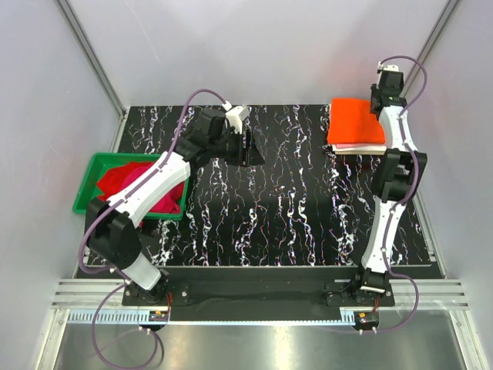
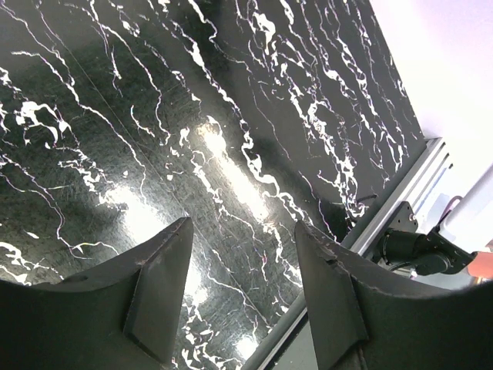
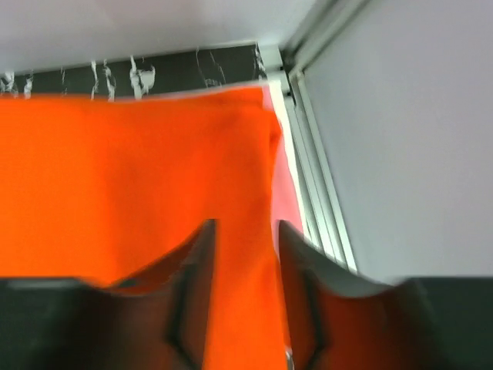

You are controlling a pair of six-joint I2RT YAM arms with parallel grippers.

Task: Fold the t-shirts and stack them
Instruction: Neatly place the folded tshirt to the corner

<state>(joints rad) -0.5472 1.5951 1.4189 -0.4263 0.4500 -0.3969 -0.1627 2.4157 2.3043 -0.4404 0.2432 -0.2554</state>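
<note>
A folded bright orange t-shirt tops a stack at the table's far right, with a pink shirt's edge showing beneath it. In the right wrist view the orange shirt fills the frame's lower left and the pink shirt peeks out at its right edge. My right gripper is closing just above the orange shirt's right edge. My left gripper is open and empty over the bare table's middle back. A red shirt and a crimson-magenta shirt lie crumpled in the bin.
A green plastic bin stands at the left edge of the black marbled table. White walls and metal frame rails enclose the table. The rail runs close beside the stack.
</note>
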